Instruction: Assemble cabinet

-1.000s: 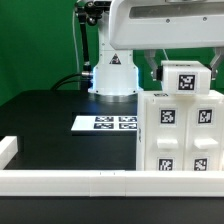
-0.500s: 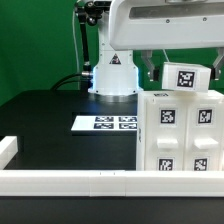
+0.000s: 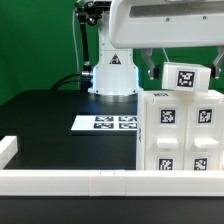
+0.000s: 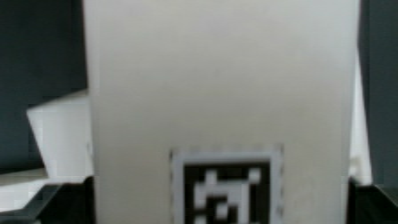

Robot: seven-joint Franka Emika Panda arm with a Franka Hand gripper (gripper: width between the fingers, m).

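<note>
Ana: Hardly anything has moved since the picture a second ago; the cabinet [image 3: 180, 140], the small block [image 3: 187, 76] on top of it and the arm's base [image 3: 112, 75] sit in the same spots; if the jaws went wider, I cannot see it.

Ben: What is nearest?

Ana: A low white rail [image 3: 70, 181] along the front of the black desk [image 3: 45, 115]; right behind it, on the exterior view's right, stands the cabinet, tall and upright, with tags on its front.

Ben: And the flat sheet?

Ana: That is the marker board [image 3: 105, 123]; it lies on the desk farther back, on the exterior view's left of the cabinet; I cannot tell if they touch.

Ben: Where are the jaws?

Ana: Up at the cabinet's top; the two dark fingers [image 3: 150, 72] stand wide, one on each side of the small block; I think I see a thin gap beside one finger, so I guess they hold nothing; the arm's base is farthest back.

Ben: And the wrist view?

Ana: A long white part with a tag [image 4: 228, 190], very close, fills most of it.

Ben: Which way is the cabinet from the jaws?

Ana: Straight down; its long side runs up and down; the block lies across its top, from finger to finger; I guess the next move must go straight up, or a finger may knock the block.
</note>
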